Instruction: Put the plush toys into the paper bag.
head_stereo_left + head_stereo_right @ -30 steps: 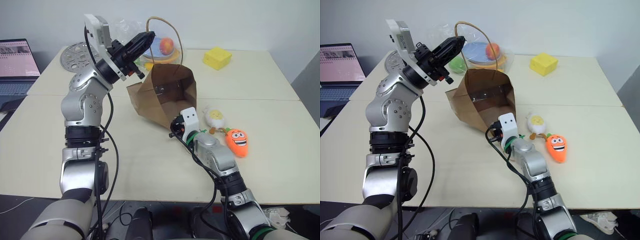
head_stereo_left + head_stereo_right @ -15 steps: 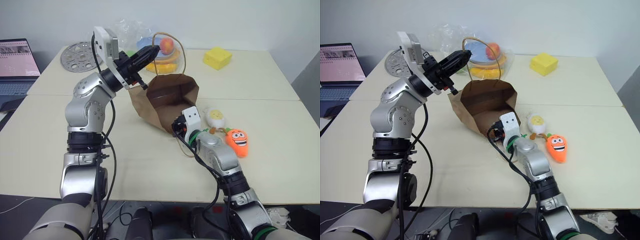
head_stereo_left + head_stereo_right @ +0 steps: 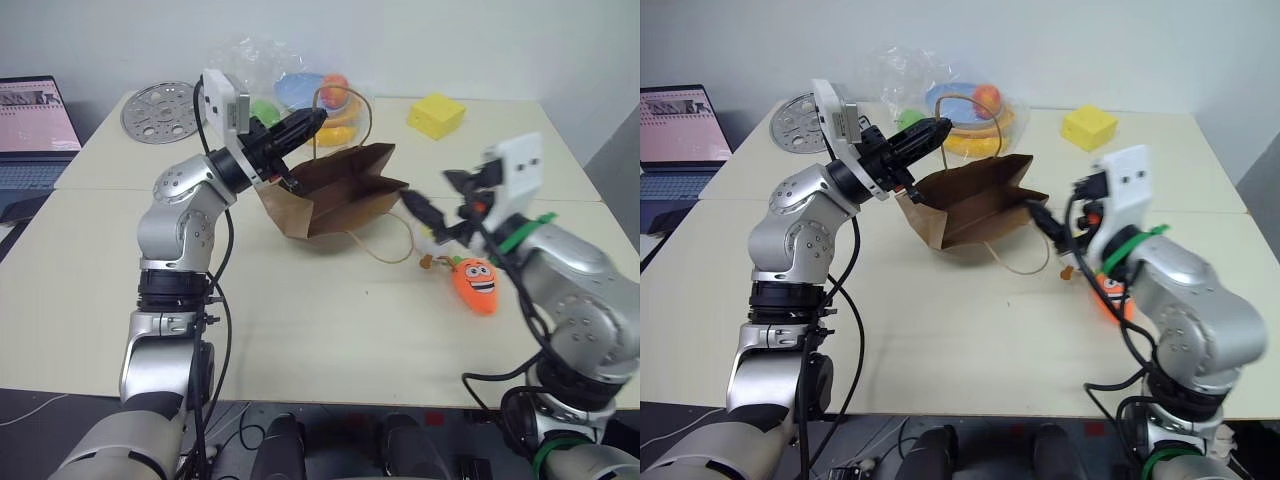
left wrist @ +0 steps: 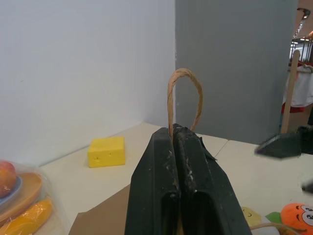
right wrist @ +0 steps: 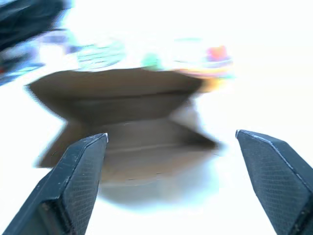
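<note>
1. Since the earlier frame the right gripper (image 3: 432, 215) had lifted off the table and spread wide, and the paper bag (image 3: 335, 200) had sagged.
2. The left gripper (image 3: 305, 124), at the bag's 11 o'clock, pinched its cord handle (image 4: 183, 95), held high.
3. The carrot (image 3: 476, 283) lay at the bag's 4 o'clock.
4. Best to keep the mouth open while grasping a toy.

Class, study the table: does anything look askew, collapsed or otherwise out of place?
Yes. The paper bag sags a little, its mouth still open, and the left hand is shut on one cord handle. The other handle trails loose across the table. The carrot plush lies outside the bag.
</note>
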